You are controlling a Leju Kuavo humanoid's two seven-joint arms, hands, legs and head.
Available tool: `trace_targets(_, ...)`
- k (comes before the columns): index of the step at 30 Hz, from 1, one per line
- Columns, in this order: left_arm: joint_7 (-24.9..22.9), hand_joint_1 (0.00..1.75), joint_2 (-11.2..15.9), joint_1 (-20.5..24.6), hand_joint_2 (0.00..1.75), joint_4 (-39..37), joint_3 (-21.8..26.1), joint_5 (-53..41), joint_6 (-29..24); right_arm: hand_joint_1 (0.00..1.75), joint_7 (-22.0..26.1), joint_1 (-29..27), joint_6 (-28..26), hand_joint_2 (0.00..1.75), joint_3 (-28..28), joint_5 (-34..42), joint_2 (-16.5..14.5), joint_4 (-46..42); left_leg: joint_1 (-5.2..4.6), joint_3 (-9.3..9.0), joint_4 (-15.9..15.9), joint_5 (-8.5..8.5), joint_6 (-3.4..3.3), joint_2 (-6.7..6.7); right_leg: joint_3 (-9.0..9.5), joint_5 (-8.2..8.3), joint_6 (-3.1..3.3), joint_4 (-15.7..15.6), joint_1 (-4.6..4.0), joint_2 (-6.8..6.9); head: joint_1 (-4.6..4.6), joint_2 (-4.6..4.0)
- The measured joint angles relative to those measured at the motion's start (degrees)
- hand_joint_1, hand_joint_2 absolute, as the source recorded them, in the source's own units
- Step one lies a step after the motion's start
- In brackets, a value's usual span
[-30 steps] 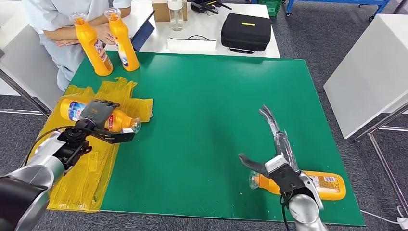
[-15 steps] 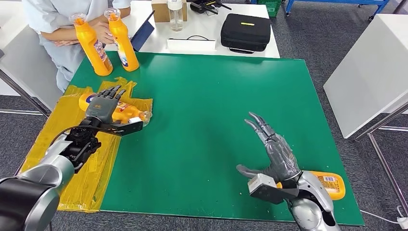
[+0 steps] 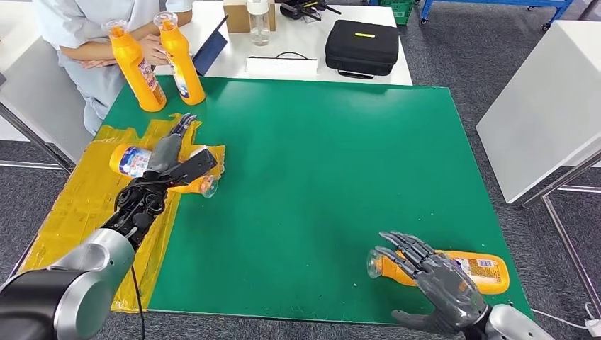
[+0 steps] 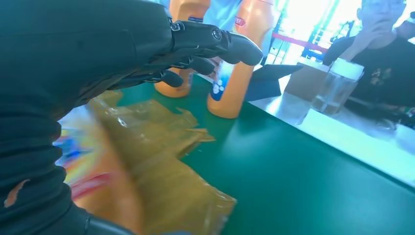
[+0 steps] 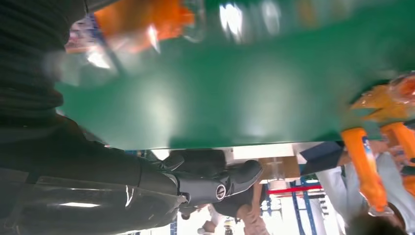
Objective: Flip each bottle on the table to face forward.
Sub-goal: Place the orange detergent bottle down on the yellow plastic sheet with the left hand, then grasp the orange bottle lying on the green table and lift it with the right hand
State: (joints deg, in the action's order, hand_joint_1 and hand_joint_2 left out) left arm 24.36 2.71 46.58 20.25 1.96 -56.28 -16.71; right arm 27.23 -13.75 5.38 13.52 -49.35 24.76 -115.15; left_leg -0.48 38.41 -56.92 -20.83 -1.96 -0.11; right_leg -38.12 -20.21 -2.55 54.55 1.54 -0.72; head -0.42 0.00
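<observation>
Both hands are open: the left hand (image 3: 170, 152) above a toppled bottle (image 3: 135, 160) on yellow plastic, the right hand (image 3: 439, 283) hovering beside another bottle (image 3: 478, 273), which may roll off the table (image 3: 312, 163).

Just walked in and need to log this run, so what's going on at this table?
A humanoid robot is working on orange plastic bottles on a green mat. Its left hand is above a lying orange bottle with a blue-and-white label on crinkled yellow plastic sheeting. Its right hand, fingers spread, hovers over another lying orange bottle at the mat's near right corner. Two orange bottles stand upright at the far left, by a seated person.
</observation>
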Motion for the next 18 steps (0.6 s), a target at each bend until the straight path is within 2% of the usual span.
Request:
trace_targets(4, 1.06, 0.00, -1.28, -0.08, 1.75, 0.51, 1.88, 1.45, 0.71, 0.00, -0.22, -1.66, 0.89, 1.75, -1.55, -0.01, 1.14, -1.87, 0.00, -0.06, 0.00, 0.01, 0.00, 0.04, 0.00, 0.01, 0.01, 0.00, -0.01, -0.01, 0.00, 0.00)
trace_targets(7, 6.70, 0.00, -2.83, -0.60, 1.75, 1.73, 3.58, 7.41, 4.75, 0.00, -2.17, -3.03, 3.85, 1.75, -3.71, 0.56, 2.22, -2.65, 0.00, -0.08, 0.00, 0.04, -0.03, -0.02, 0.03, 0.00, 0.01, 0.00, -0.01, 0.03, -0.02, 0.00)
trace_targets(10, 10.85, 0.00, -5.96, -2.52, 1.75, 5.56, 4.07, 13.87, 9.57, 0.00, -4.43, -3.93, 8.04, 1.75, -9.14, -0.62, 2.87, -2.45, -0.03, -0.07, 0.00, 0.06, -0.07, -0.14, 0.11, -0.02, -0.02, 0.00, 0.04, 0.12, 0.00, 0.00)
trace_targets(14, 9.75, 0.00, -10.14, -6.12, 1.75, 12.76, 1.37, 19.35, 12.22, 0.00, -7.89, -4.07, 9.67, 1.75, -16.64, -7.17, 2.14, 0.06, -0.24, -0.07, 0.00, -0.03, -0.21, -0.13, 0.14, -0.03, -0.11, -0.02, 0.22, 0.11, 0.01, 0.00)
trace_targets(18, 7.86, 0.00, -11.90, -8.60, 1.75, 18.03, -2.41, 22.92, 12.55, 0.00, -11.53, -3.45, 8.88, 1.75, -20.91, -12.49, 1.43, 5.02, -0.30, -0.09, 0.00, -0.08, -0.28, -0.09, 0.14, -0.04, -0.14, -0.02, 0.25, 0.09, -0.01, 0.00)
